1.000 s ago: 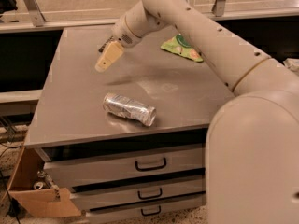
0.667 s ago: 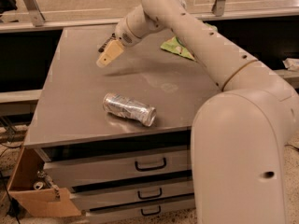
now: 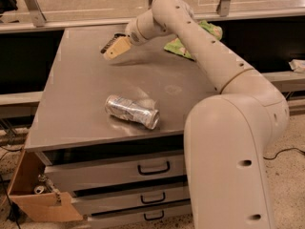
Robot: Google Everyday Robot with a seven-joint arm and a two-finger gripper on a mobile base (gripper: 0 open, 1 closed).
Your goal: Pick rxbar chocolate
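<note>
Camera view shows the tan gripper (image 3: 116, 47) over the far-left corner of the grey metal table (image 3: 76, 104); whether it is closed cannot be told. Dark flat rxbar chocolate (image 3: 108, 43) sits against its tip

One of most things, three drawers
One table (image 3: 81, 94); one can (image 3: 132, 111); one pouch (image 3: 175, 46); one dark bar (image 3: 108, 42) beside the one gripper (image 3: 116, 48), over the table's far left; one arm (image 3: 205, 51); three drawers (image 3: 143, 168); one box (image 3: 43, 206).

Tan pincer (image 3: 114, 47) at far-left of grey table (image 3: 76, 109); silver can (image 3: 132, 111), green pouch (image 3: 178, 46).
</note>
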